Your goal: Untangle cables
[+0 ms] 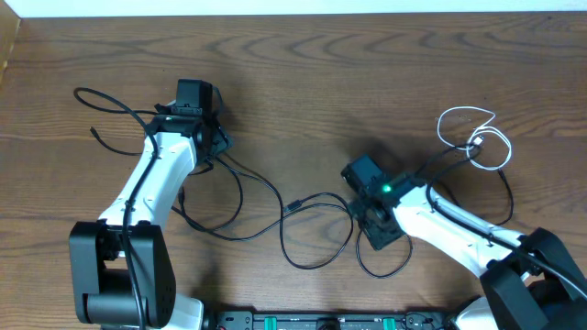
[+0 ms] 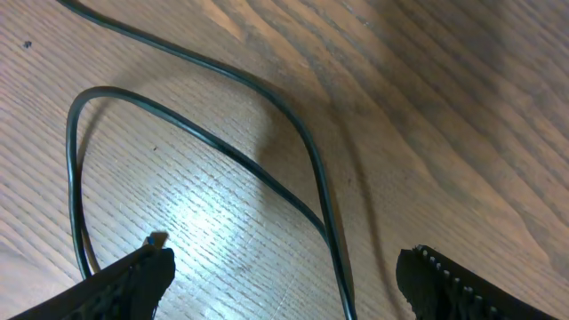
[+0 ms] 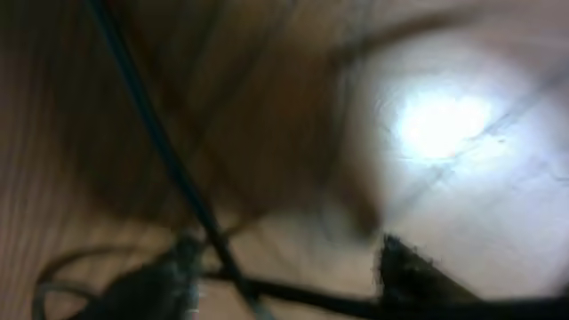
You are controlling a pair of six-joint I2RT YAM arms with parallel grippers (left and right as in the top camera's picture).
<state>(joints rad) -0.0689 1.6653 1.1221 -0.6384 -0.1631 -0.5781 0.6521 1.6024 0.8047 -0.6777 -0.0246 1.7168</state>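
Note:
Thin black cables (image 1: 240, 174) trail in loose loops across the wooden table between the two arms, with a small plug (image 1: 293, 204) near the middle. A coiled white cable (image 1: 475, 136) lies at the right. My left gripper (image 1: 193, 92) is open, low over the table. One black cable (image 2: 313, 169) curves down between its fingers (image 2: 133, 277), touching neither. My right gripper (image 1: 359, 176) sits over the middle tangle. That wrist view is blurred. It shows the jaws apart, with crossing black cables (image 3: 160, 142) between the fingers (image 3: 411, 267).
A further black loop (image 1: 385, 268) lies by the right arm near the table's front edge. The rail of the robot base (image 1: 321, 321) runs along the front. The table's far edge (image 1: 293, 15) is at the top.

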